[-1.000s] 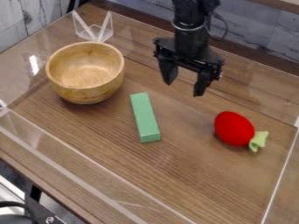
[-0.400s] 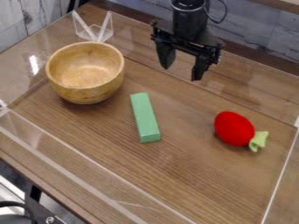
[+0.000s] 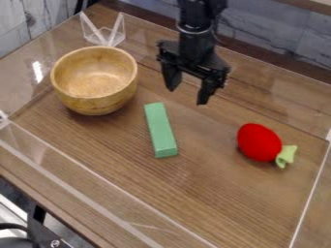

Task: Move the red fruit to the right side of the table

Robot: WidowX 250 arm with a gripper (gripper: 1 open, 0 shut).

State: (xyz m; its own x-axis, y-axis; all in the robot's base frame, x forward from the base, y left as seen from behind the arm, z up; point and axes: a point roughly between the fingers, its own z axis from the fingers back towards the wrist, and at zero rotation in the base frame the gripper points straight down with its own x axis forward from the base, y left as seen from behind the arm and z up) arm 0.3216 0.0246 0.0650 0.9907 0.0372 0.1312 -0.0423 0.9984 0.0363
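The red fruit (image 3: 260,142), a small bright red toy strawberry with a pale green stem, lies on the right part of the brown wood-grain table (image 3: 220,199). My gripper (image 3: 192,86) hangs over the back middle of the table with its black fingers spread open and nothing between them. It is well to the left of and behind the fruit, not touching it.
A wooden bowl (image 3: 95,79) stands at the left. A long green block (image 3: 161,130) lies in the middle, just in front of the gripper. Low clear acrylic walls (image 3: 315,184) edge the table.
The gripper has moved left and slightly toward the green block, staying open. The fruit, block and bowl have not moved.
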